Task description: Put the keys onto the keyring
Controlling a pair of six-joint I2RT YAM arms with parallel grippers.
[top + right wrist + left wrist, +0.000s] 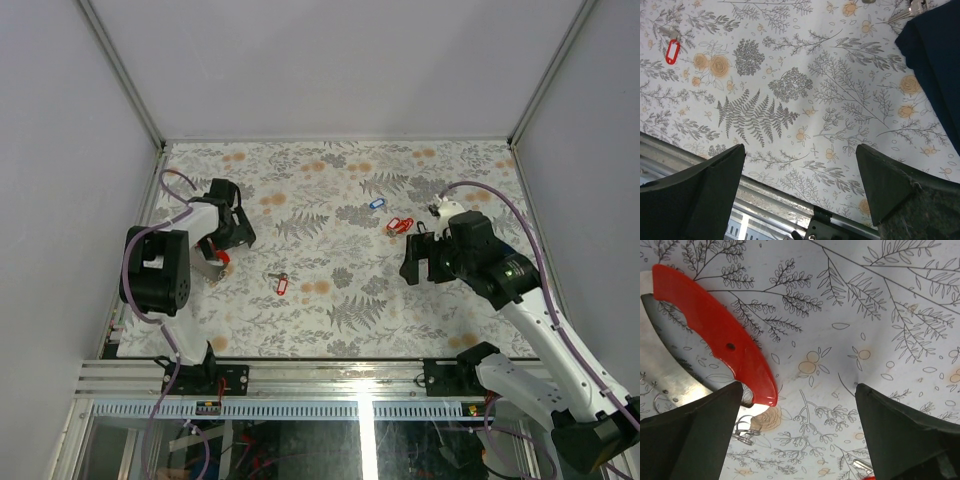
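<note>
Left claw stood wide open by a red-handled tool, your right claw open too, red-tagged key well apart, possibly a keyring beside the tool

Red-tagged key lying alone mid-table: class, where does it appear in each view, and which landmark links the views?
Top external: red-tagged key, mid-table, slightly left of centre.
Left wrist: cannot be made out.
Right wrist: upper left corner.
Landmark: orange flowers printed just beside it.
</note>
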